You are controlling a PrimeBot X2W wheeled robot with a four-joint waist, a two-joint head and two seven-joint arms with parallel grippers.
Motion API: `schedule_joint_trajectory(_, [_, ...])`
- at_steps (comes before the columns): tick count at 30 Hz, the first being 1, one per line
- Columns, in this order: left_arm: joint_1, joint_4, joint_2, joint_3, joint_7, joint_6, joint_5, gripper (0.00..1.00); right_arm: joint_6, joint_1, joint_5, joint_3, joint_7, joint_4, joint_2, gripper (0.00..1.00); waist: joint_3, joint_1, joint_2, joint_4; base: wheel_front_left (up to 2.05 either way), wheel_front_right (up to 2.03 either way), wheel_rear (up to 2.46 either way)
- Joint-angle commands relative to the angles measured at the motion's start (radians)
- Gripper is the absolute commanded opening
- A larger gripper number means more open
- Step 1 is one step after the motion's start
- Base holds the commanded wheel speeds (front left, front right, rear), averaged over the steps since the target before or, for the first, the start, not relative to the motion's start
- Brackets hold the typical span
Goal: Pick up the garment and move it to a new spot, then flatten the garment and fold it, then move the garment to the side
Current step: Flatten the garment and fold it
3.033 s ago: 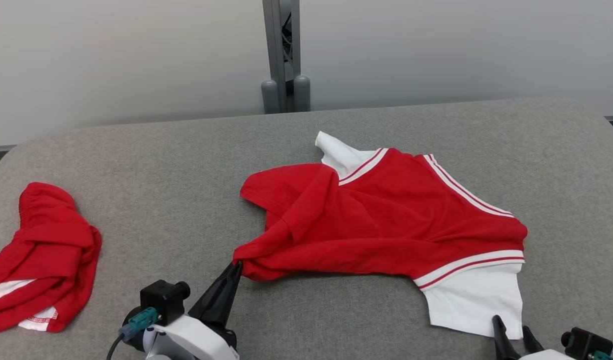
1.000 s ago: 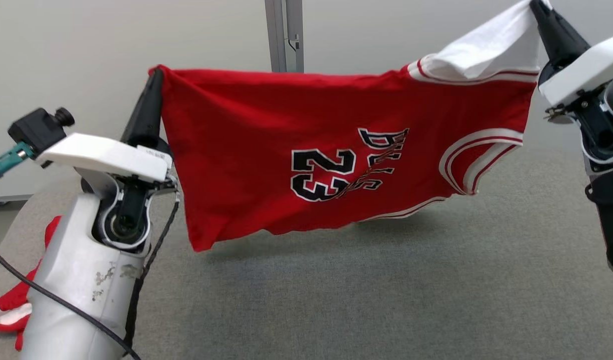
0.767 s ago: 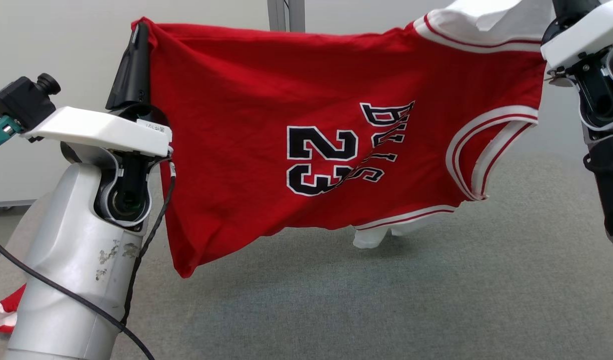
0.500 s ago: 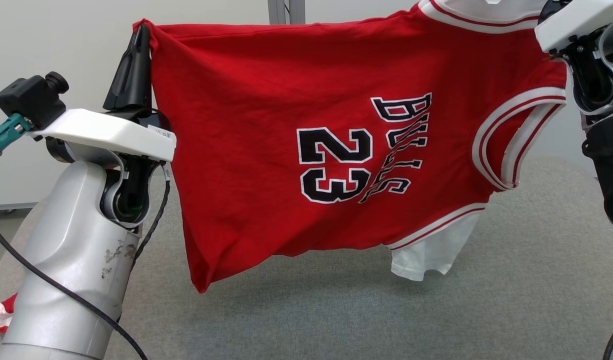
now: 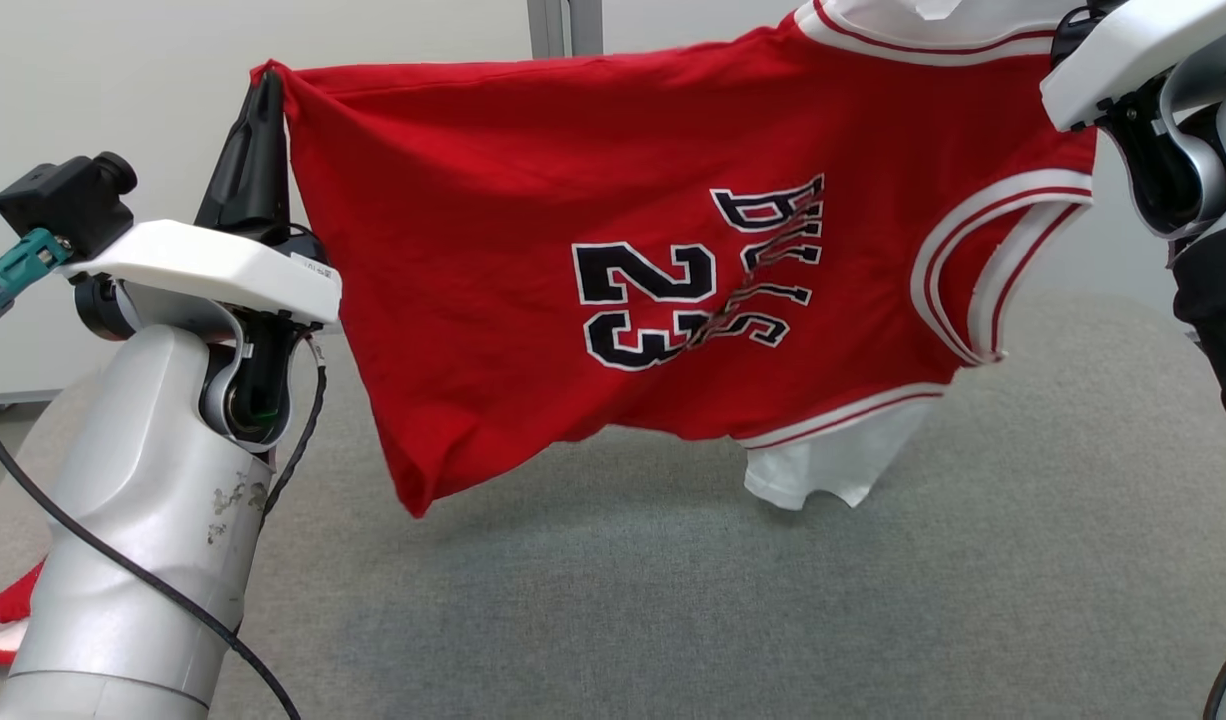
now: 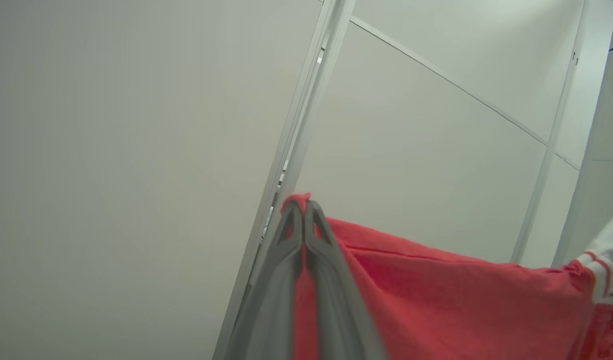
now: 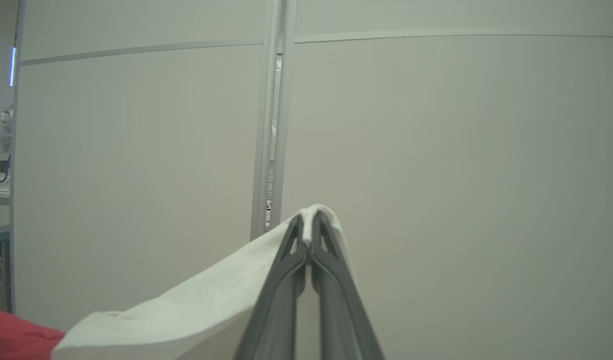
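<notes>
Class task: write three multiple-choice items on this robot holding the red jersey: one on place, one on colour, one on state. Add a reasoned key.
1. Where is the jersey? A lying flat; B held up in the air; C folded in a pile.
2. What colour is the cloth in the right claw? A white; B red; C black.
3. How is the left claw? A wide open; B shut on the jersey; C shut on nothing.
Key: 1 B, it hangs above the grey table; 2 A, white cloth is pinched there; 3 B, red cloth sits between its closed jaws.
</notes>
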Motion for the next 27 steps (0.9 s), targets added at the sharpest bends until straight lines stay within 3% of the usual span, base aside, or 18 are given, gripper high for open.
schedule_joint_trajectory(1, [-0.023,0.009,0.003,0.003,-0.001,0.002,0.004,0.0,0.0,-0.015,0.008,0.002,0.003,0.007,-0.004,0.0,0.013,0.0,0.0,-0.004,0.0,0.0,0.0])
schedule_joint_trajectory(6, [-0.107,0.093,0.018,-0.029,0.042,0.001,0.021,0.0,0.0,-0.082,0.026,0.011,0.031,0.058,0.006,0.0,0.096,0.0,0.0,-0.019,0.0,0.0,0.0])
schedule_joint_trajectory(10, [-0.265,0.148,0.033,-0.039,0.074,0.001,0.032,0.0,0.0,-0.215,0.008,0.014,0.042,0.101,0.021,0.0,0.23,0.0,0.0,-0.038,0.0,0.0,0.0])
schedule_joint_trajectory(16, [-0.541,0.228,0.032,-0.057,0.064,0.002,0.074,0.0,0.0,-0.453,-0.058,-0.01,-0.04,0.203,0.064,0.0,0.457,0.0,0.0,-0.047,0.0,0.0,0.0])
schedule_joint_trajectory(22, [-0.759,0.315,0.002,-0.056,0.015,0.021,0.112,0.0,0.0,-0.64,-0.162,-0.063,-0.099,0.293,0.107,0.0,0.614,0.0,0.0,-0.038,0.0,0.0,0.0])
schedule_joint_trajectory(27, [-0.888,0.29,-0.002,-0.003,-0.002,0.063,0.155,0.0,0.0,-0.697,-0.307,-0.234,-0.1,0.103,0.108,0.0,0.705,0.0,0.0,-0.035,0.0,0.0,0.0])
